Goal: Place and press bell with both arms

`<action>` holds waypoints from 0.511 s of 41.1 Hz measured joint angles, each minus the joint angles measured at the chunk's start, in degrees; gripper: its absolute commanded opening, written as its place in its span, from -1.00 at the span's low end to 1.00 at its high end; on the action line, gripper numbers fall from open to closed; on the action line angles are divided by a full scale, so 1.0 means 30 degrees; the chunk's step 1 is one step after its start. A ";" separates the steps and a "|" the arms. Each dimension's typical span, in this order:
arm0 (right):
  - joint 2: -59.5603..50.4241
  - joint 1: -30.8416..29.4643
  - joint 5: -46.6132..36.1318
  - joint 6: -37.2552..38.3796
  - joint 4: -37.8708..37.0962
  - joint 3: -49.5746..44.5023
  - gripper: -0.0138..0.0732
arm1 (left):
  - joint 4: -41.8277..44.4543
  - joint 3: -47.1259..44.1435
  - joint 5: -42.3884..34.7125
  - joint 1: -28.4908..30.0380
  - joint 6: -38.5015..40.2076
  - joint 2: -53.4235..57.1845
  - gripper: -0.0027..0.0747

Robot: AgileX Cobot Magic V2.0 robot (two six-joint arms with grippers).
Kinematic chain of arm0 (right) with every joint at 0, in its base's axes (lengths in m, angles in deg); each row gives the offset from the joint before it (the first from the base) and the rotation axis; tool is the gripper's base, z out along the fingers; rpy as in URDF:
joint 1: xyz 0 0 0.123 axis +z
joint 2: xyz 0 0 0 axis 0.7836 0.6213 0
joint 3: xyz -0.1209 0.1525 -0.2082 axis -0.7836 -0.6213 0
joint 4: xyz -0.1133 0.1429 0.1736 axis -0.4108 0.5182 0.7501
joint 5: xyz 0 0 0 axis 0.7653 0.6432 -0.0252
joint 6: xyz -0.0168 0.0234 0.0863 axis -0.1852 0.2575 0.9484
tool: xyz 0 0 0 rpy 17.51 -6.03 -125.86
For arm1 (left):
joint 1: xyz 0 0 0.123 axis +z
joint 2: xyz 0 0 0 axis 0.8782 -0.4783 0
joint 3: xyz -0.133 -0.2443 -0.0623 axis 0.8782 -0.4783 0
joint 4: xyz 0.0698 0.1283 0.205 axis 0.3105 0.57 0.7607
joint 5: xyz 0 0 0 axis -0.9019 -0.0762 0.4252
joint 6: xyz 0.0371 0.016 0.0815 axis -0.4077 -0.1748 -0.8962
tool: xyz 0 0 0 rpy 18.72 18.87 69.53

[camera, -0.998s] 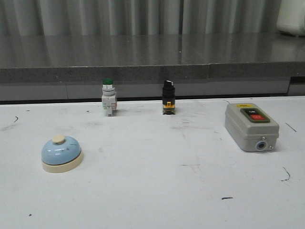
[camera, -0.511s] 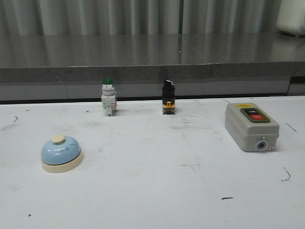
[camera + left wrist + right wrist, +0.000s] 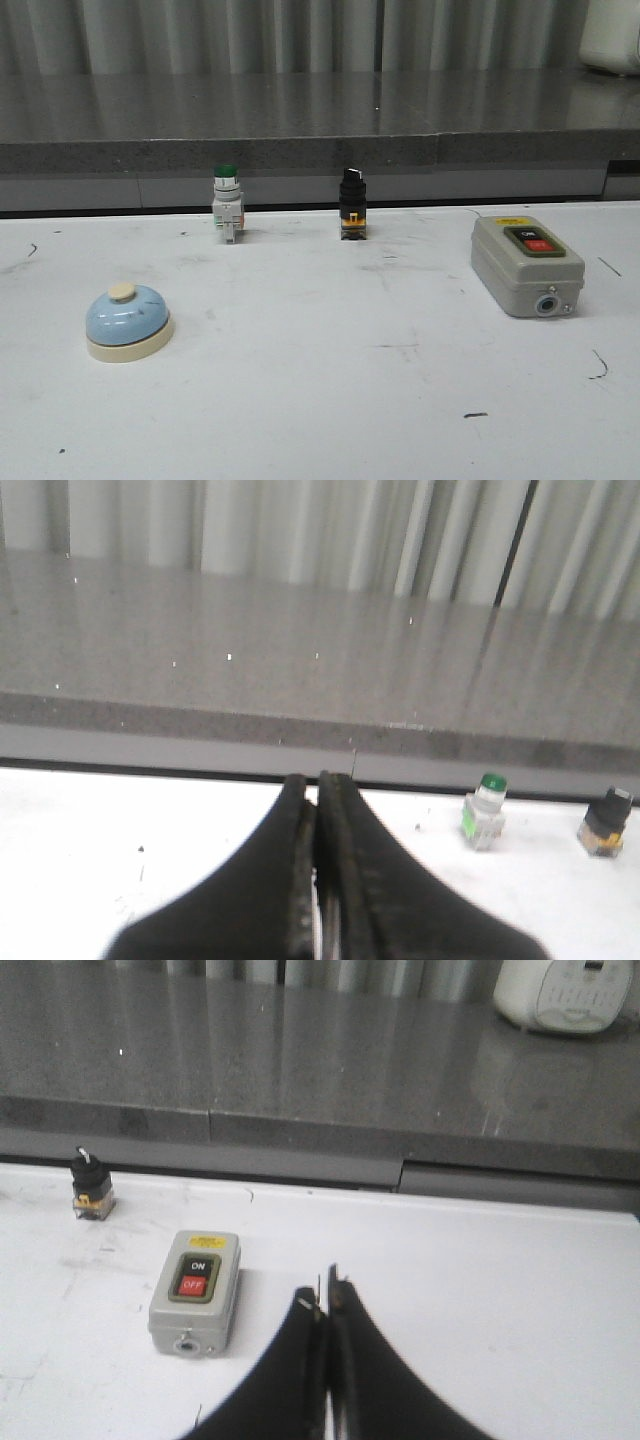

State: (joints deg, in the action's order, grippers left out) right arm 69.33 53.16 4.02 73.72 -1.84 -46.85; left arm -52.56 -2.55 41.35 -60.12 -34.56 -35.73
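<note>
The light-blue dome bell [image 3: 127,322] with a cream base and cream top button stands upright on the white table [image 3: 320,400] at the front left in the front view. Neither arm shows in the front view. My left gripper [image 3: 317,785] is shut and empty above the table in the left wrist view; the bell is out of that view. My right gripper [image 3: 322,1295] is shut and empty in the right wrist view, to the right of the grey switch box [image 3: 195,1291]; the bell does not show there.
The grey switch box [image 3: 526,264] with red and black buttons sits at the right. A green-capped push button [image 3: 227,203] and a black selector switch [image 3: 352,203] stand at the table's back edge, below a grey stone ledge [image 3: 300,120]. A white appliance [image 3: 560,993] is on the ledge.
</note>
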 measured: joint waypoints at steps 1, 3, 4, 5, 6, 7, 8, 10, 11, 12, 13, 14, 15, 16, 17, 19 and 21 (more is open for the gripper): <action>0.0401 0.0000 0.0044 0.0000 0.0087 0.0175 -0.84 | 0.0039 0.0187 0.0226 0.0000 -0.0171 -0.0322 -0.98; 0.0930 0.0000 0.0128 0.0032 0.0204 0.0344 -0.84 | 0.0082 0.0365 0.0573 0.0000 -0.0391 -0.0729 -0.98; 0.1131 0.0000 0.0128 0.0032 0.0254 0.0379 -0.84 | 0.0122 0.0450 0.0637 0.0000 -0.0480 -0.0879 -0.98; 0.1228 0.0000 0.0128 0.0032 0.0326 0.0379 -0.84 | 0.0115 0.0523 0.0689 0.0000 -0.0580 -0.0977 -0.98; 0.1319 0.0000 0.0128 0.0032 0.0341 0.0379 -0.84 | 0.0130 0.0522 0.0721 0.0000 -0.0583 -0.0992 -0.98; 0.1369 0.0000 0.0128 0.0032 0.0357 0.0379 -0.84 | 0.0161 0.0522 0.0721 0.0000 -0.0633 -0.1035 -0.97; 0.1369 0.0000 0.0128 0.0038 0.0357 0.0390 -0.84 | 0.0161 0.0522 0.0721 0.0000 -0.0676 -0.1035 -0.95; 0.1369 0.0000 0.0128 0.0072 0.0387 0.0390 -0.84 | 0.0161 0.0522 0.0721 0.0000 -0.0676 -0.1035 -0.84; 0.1369 0.0000 0.0128 0.0111 0.0387 0.0390 -0.83 | 0.0161 0.0522 0.0721 0.0000 -0.0676 -0.1035 -0.73; 0.1369 0.0000 0.0128 0.0111 0.0387 0.0390 -0.82 | 0.0161 0.0522 0.0721 0.0000 -0.0676 -0.1035 -0.63; 0.1369 0.0000 0.0128 0.0111 0.0387 0.0390 -0.80 | 0.0161 0.0522 0.0721 0.0000 -0.0701 -0.1035 -0.46; 0.1369 0.0000 0.0128 0.0111 0.0387 0.0422 -0.78 | 0.0161 0.0522 0.0721 0.0000 -0.0701 -0.1035 -0.31; 0.1369 0.0000 0.0128 0.0111 0.0387 0.0422 -0.74 | 0.0161 0.0522 0.0721 0.0000 -0.0701 -0.1035 -0.10; 0.1369 0.0000 0.0128 0.0111 0.0387 0.0422 -0.72 | 0.0161 0.0522 0.0721 0.0000 -0.0701 -0.1035 0.08; 0.1369 0.0000 0.0128 0.0111 0.0387 0.0422 -0.68 | 0.0161 0.0522 0.0721 0.0000 -0.0701 -0.1035 0.29; 0.1369 0.0000 0.0128 0.0111 0.0387 0.0430 -0.63 | 0.0161 0.0522 0.0721 0.0000 -0.0701 -0.1035 0.61; 0.1369 0.0000 0.0128 0.0111 0.0387 0.0430 -0.60 | 0.0161 0.0522 0.0721 0.0000 -0.0701 -0.1035 0.80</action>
State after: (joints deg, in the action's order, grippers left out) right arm 73.43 53.16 4.40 74.05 -0.68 -45.55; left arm -52.08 -0.99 43.51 -60.12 -36.67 -38.83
